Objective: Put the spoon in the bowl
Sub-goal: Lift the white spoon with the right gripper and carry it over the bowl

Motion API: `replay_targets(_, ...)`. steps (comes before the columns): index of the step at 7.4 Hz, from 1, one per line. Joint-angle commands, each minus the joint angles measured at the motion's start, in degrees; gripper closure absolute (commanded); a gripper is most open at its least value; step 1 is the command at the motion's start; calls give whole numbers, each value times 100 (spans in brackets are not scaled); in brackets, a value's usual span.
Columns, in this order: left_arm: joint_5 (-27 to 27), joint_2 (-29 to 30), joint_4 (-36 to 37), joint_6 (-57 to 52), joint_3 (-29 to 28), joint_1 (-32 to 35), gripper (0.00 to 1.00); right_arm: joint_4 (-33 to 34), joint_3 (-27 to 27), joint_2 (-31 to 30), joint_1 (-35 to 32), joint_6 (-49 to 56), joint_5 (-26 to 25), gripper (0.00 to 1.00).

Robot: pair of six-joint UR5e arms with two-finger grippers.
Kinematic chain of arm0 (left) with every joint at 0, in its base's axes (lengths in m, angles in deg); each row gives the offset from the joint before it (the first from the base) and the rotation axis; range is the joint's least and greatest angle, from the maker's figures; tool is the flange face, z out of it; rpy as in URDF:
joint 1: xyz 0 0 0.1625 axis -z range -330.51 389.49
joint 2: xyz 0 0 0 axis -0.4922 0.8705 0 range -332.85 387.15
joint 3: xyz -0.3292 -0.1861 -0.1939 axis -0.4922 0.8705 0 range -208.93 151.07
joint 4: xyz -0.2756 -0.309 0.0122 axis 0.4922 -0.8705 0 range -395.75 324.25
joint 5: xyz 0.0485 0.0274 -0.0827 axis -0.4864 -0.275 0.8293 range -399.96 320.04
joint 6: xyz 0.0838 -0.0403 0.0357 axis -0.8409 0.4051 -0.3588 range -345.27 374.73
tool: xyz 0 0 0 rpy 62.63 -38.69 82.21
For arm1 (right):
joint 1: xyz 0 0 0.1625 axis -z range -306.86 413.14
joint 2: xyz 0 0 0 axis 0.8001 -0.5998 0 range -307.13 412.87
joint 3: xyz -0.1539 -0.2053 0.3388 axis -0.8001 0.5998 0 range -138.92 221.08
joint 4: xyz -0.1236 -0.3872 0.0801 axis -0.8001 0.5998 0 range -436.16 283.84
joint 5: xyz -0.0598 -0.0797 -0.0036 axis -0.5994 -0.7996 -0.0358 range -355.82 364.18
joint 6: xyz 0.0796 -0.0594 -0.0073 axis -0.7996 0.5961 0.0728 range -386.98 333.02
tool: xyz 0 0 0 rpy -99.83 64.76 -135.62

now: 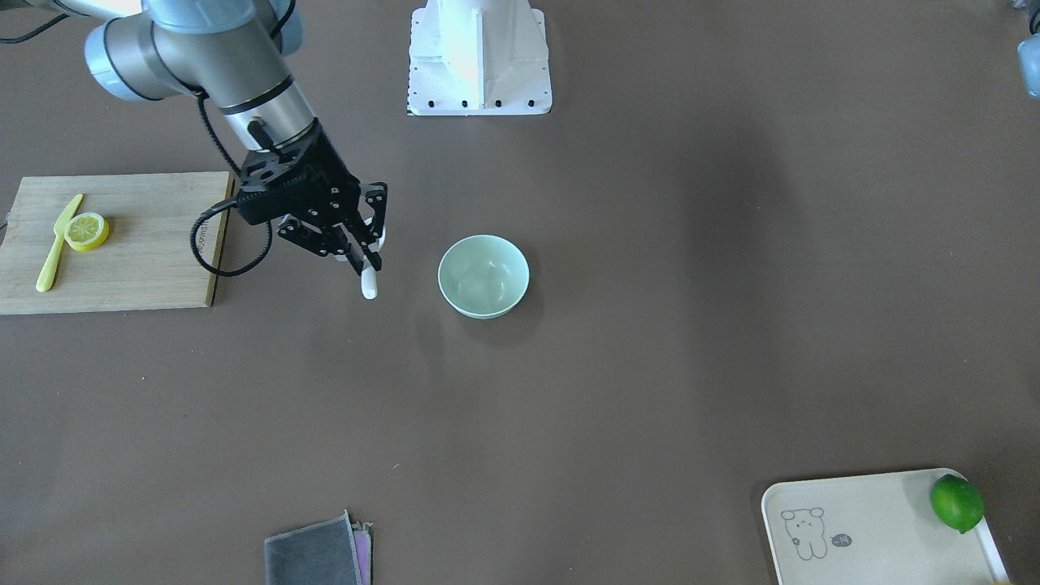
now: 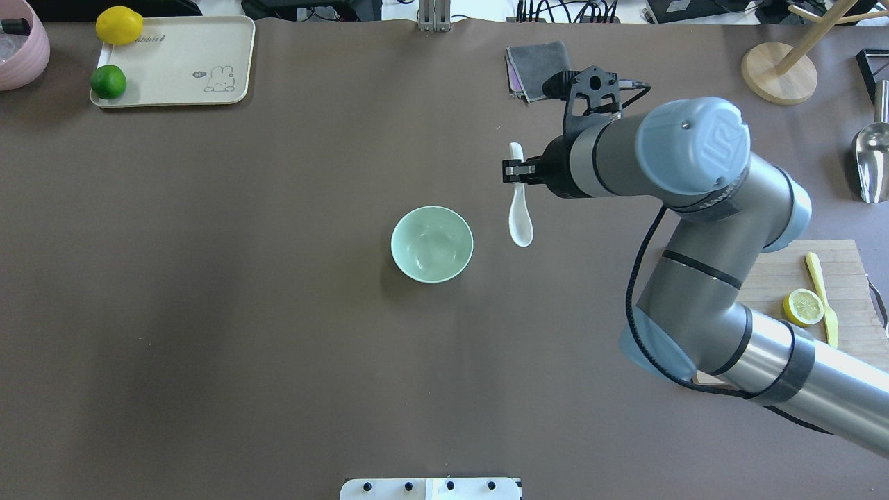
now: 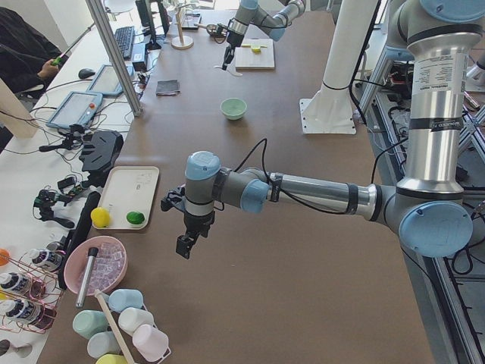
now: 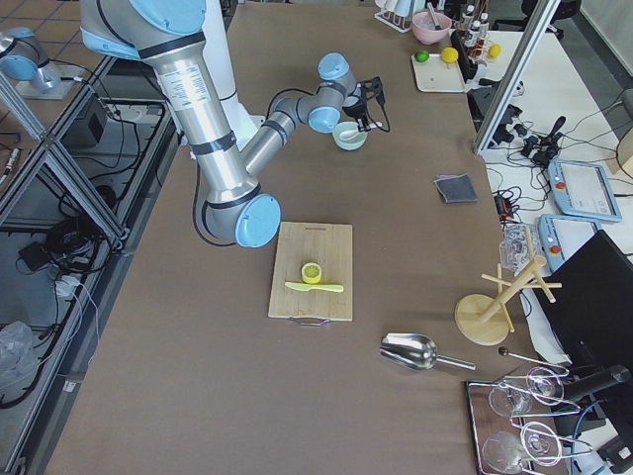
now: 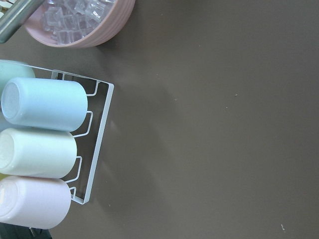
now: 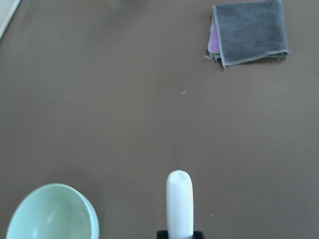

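Observation:
The white spoon point(image 2: 521, 226) hangs in my right gripper point(image 2: 517, 171), which is shut on its handle. The spoon is held above the table just beside the pale mint-green bowl point(image 2: 432, 244), on the cutting-board side, not over it. In the front view the gripper point(image 1: 364, 248) and the spoon's end point(image 1: 370, 284) are left of the bowl point(image 1: 483, 276). The right wrist view shows the spoon's handle tip point(image 6: 179, 204) and the empty bowl point(image 6: 52, 214). My left gripper point(image 3: 184, 244) shows only in the left side view, far from the bowl; it is open.
A wooden cutting board point(image 1: 138, 244) holds a lemon half point(image 1: 87, 231) and a yellow knife point(image 1: 57, 244). A grey cloth point(image 1: 313, 556) lies at the far edge. A cream tray point(image 1: 877, 528) holds a lime point(image 1: 957, 502). A cup rack point(image 5: 94, 149) lies under the left wrist.

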Motion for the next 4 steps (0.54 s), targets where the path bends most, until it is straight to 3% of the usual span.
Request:
replay_targets(1, 804, -43, 12, 995, 81, 39, 2, 425, 61, 659, 476, -406, -854, 100)
replay_targets(4, 945, -359, -6, 1216, 301, 48, 2, 418, 131, 757, 793, -424, -1419, 100)
